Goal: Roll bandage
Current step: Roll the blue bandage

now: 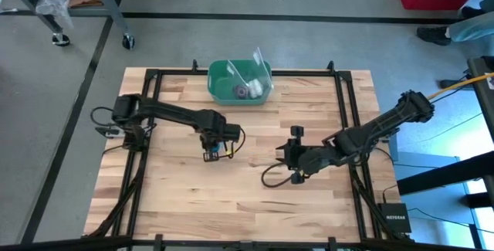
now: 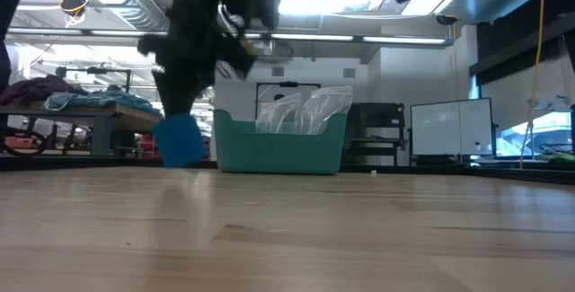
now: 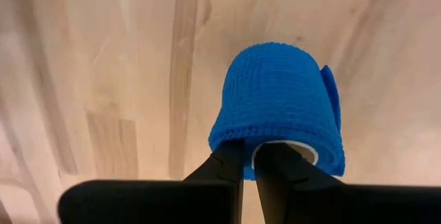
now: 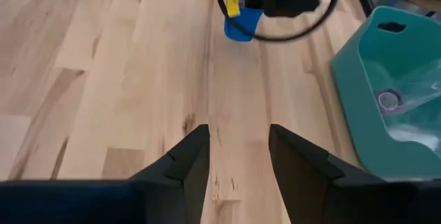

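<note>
The bandage (image 3: 275,107) is a compact bright blue roll with a pale core, and a short loose tail (image 3: 331,89) shows at its side. It hangs a little above the wooden table (image 1: 231,197), left of the middle, with my left gripper (image 1: 210,150) pointing down and shut on it. The low view shows the bandage (image 2: 180,139) under the dark arm. My right gripper (image 4: 238,162) stands open over the table's right half, slanting down toward the bandage (image 4: 241,25), with nothing between its fingers. My left gripper pinches the roll's wall at its upper end (image 3: 248,156), one finger (image 3: 279,169) in the hollow core and the other (image 3: 224,165) outside. The fingers come from above, pointing down. The roll hangs below them, clear of the table.
A green plastic bin (image 1: 224,77) stands at the table's far edge, holding a clear plastic bag (image 2: 301,108) and a small roll (image 4: 388,100). A black frame (image 1: 340,89) runs around the work area. Bare wood lies between the two grippers and toward the near edge.
</note>
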You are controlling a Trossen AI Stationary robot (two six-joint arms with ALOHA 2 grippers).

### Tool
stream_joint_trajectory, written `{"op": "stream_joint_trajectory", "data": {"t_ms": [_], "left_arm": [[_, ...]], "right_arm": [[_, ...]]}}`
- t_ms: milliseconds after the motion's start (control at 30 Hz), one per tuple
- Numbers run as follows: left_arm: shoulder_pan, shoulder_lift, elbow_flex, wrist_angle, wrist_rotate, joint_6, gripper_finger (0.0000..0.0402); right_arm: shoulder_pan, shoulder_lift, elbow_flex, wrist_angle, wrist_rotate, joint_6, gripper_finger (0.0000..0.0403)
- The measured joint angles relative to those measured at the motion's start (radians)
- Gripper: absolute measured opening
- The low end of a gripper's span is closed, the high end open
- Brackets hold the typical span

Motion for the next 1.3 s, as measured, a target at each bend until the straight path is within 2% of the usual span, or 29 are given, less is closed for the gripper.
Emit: {"op": "stream_joint_trajectory", "data": {"t_ms": [200,400,600,833,1000,1167,1300], "left_arm": [[0.043,0.052,0.000,0.044,0.015,0.004,0.0029],[0.069,0.044,0.015,0.110,0.073,-0.046,0.0099],[0.050,0.013,0.059,0.130,0.043,-0.136,0.0148],[0.024,-0.017,0.060,0.134,0.013,-0.236,0.0152],[0.037,0.028,0.059,0.197,0.070,-0.259,0.0152],[0.036,0.040,0.059,0.217,0.067,-0.254,0.0133],[0.033,0.043,0.059,0.262,0.085,-0.258,0.0111]], "right_arm": [[0.000,0.030,0.000,-0.002,-0.008,-0.025,0.0154],[0.000,0.036,0.000,-0.024,-0.025,-0.055,0.0154],[0.000,0.037,0.000,-0.097,-0.027,-0.059,0.0154],[0.001,0.037,0.000,-0.146,-0.099,-0.056,0.0154],[0.001,0.037,-0.004,-0.136,-0.148,-0.080,0.0154],[0.000,0.036,-0.100,-0.015,-0.147,-0.138,0.0154],[-0.008,0.037,-0.213,0.190,-0.108,-0.176,0.0154]]}}
